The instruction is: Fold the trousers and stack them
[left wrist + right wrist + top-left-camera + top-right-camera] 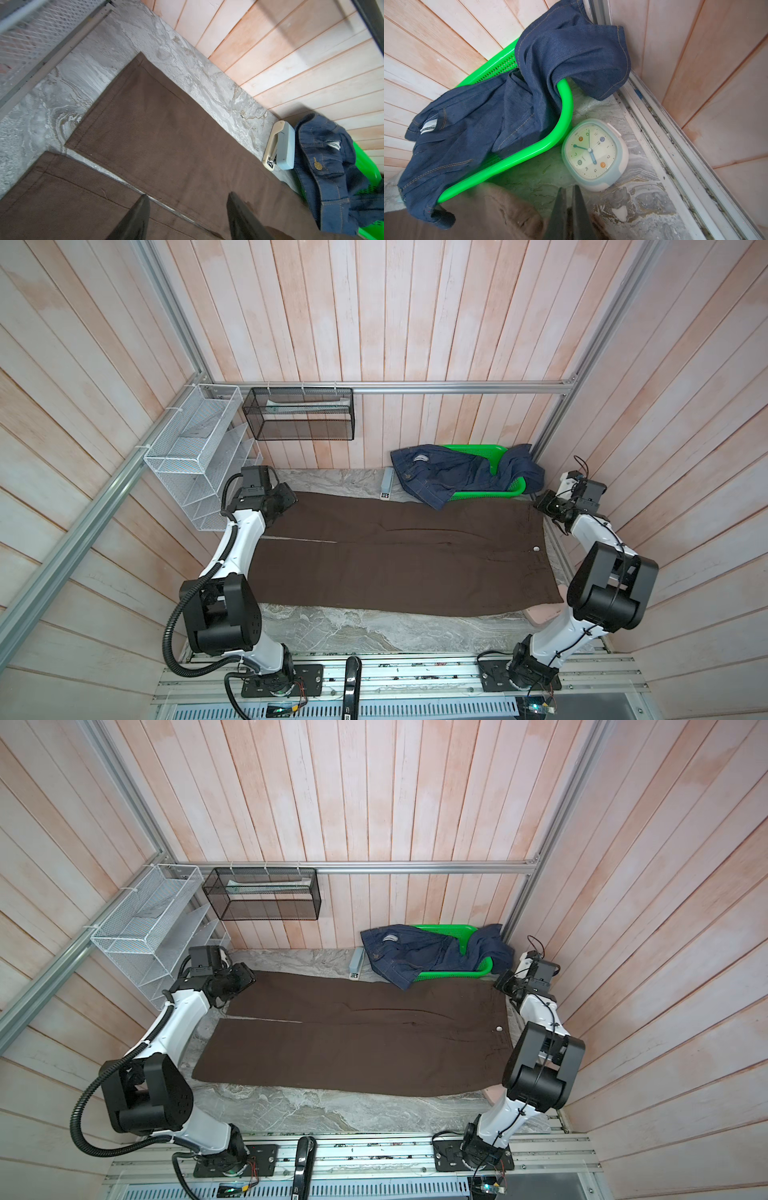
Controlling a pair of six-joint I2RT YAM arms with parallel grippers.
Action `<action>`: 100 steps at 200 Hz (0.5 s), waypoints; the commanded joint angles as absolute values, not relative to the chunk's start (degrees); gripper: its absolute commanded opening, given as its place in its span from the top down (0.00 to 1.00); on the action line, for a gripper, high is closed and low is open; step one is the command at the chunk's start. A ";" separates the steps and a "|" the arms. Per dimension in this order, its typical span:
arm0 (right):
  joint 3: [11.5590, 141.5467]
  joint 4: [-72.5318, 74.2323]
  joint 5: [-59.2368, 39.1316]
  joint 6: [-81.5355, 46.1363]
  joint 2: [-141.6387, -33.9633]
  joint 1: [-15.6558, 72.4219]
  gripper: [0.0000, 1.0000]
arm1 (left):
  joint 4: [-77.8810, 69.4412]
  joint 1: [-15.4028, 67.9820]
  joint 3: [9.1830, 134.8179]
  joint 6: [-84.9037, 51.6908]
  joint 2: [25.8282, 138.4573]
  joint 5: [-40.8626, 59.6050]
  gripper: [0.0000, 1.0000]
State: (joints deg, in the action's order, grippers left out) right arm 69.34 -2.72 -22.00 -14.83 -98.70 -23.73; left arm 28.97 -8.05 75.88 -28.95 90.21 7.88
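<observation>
brown trousers (395,568) flat, L hand (188,195) open, empty, R hand (569,188) closed at waist, hold unclear

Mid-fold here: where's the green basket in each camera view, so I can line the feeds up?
Top view: green basket at the table's back right, against the wall.
Top view: green basket again back right.
Left wrist view: green sliver behind the blue denim garment, past the stapler.
Right wrist view: curved rim mid-frame, beside the clock.
Shared landmark: the blue denim garment draped over it.
</observation>
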 commanded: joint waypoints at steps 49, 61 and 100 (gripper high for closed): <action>66.87 1.97 -14.55 -15.49 -95.26 -26.80 1.00 | 32.13 -10.94 86.16 -30.61 98.46 6.08 0.34; 66.32 1.89 -14.36 -15.40 -95.05 -27.03 1.00 | 32.40 -10.99 87.93 -30.68 100.68 6.07 0.33; 64.87 3.01 -15.92 -16.16 -95.00 -27.14 1.00 | 33.88 -10.99 96.42 -30.86 109.39 6.15 0.31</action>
